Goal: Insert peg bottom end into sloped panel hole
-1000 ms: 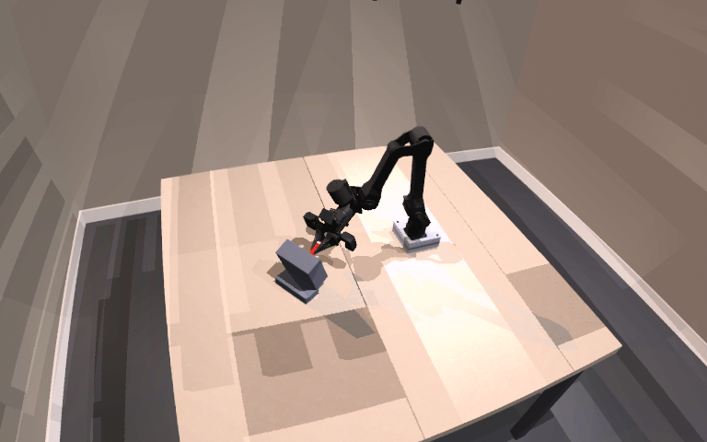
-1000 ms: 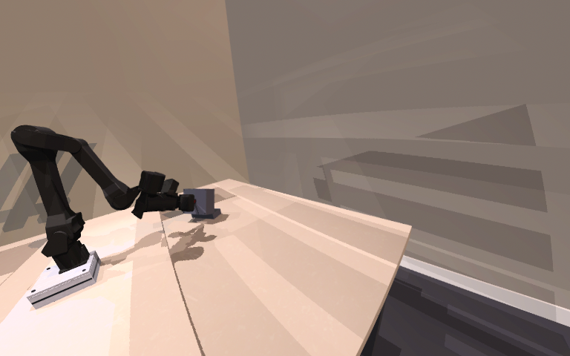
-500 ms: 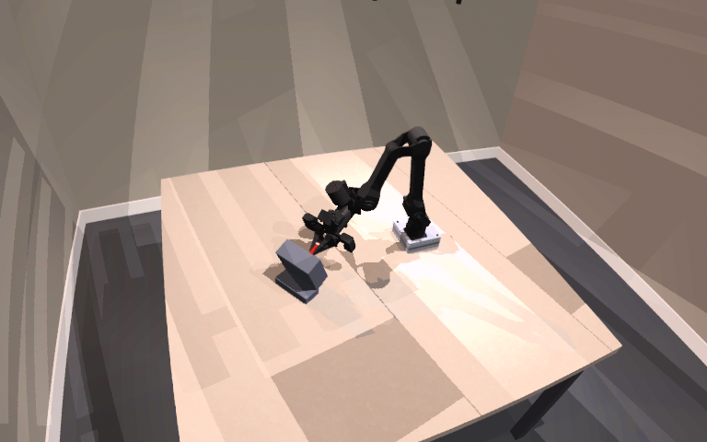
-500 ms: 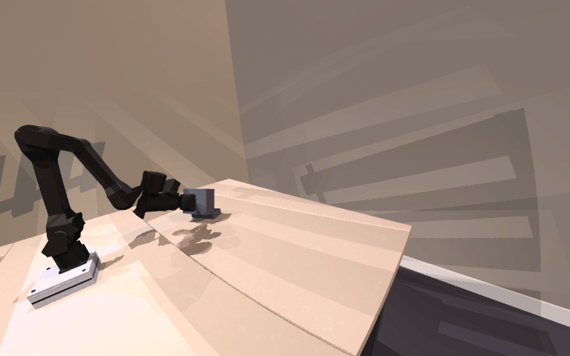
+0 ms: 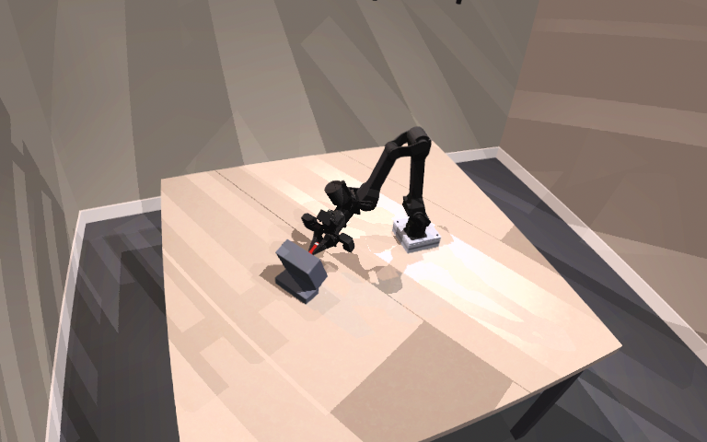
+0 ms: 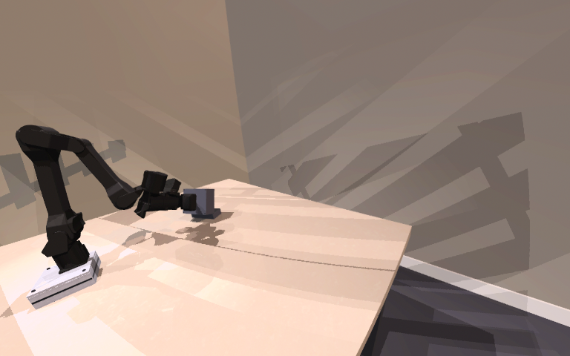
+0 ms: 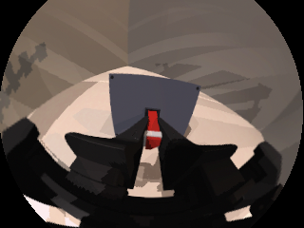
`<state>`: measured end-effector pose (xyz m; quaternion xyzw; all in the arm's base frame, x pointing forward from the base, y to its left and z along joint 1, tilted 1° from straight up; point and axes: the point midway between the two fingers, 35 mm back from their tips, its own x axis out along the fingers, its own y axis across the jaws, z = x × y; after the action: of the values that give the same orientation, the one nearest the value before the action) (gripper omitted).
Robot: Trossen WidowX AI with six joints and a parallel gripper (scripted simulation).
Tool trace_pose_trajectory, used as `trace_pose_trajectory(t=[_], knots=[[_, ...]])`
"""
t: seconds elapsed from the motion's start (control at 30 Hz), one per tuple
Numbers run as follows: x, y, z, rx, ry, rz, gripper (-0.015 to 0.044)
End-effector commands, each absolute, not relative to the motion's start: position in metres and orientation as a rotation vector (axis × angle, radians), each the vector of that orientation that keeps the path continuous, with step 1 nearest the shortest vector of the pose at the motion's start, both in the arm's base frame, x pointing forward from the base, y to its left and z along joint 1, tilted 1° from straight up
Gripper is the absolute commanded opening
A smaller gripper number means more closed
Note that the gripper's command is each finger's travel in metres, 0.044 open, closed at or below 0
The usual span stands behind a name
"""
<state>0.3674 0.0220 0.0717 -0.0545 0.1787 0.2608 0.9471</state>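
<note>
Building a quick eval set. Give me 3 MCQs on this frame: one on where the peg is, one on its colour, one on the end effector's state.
1. Where is the peg?
A. Standing alone on the table
B. Between the end effector's fingers, at the panel's face
C. Lying beside the arm's base

2. What colour is the peg?
A. Red
B. Green
C. Yellow

3. What is the end effector doing?
A. Wide open over the table
B. Shut on nothing
C. Shut on the peg

Answers:
1 B: the wrist view shows the peg between the dark fingers, its tip at the grey panel; the top view shows it reaching the panel's sloped face. How deep it sits in the hole cannot be told.
2 A: a red strip shows in the wrist and top views.
3 C: the fingers flank the peg closely on both sides.
</note>
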Motion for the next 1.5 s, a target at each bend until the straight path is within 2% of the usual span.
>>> trace_pose_trajectory(t=[0.0,0.1,0.67,1.47], knots=[[0.367,0.022,0.072,-0.111,0.364,0.531,0.0000],[0.367,0.022,0.072,-0.111,0.364,0.531,0.0000],[0.365,0.020,0.073,-0.112,0.365,0.531,0.0440],[0.345,0.003,0.084,-0.117,0.370,0.527,0.0440]])
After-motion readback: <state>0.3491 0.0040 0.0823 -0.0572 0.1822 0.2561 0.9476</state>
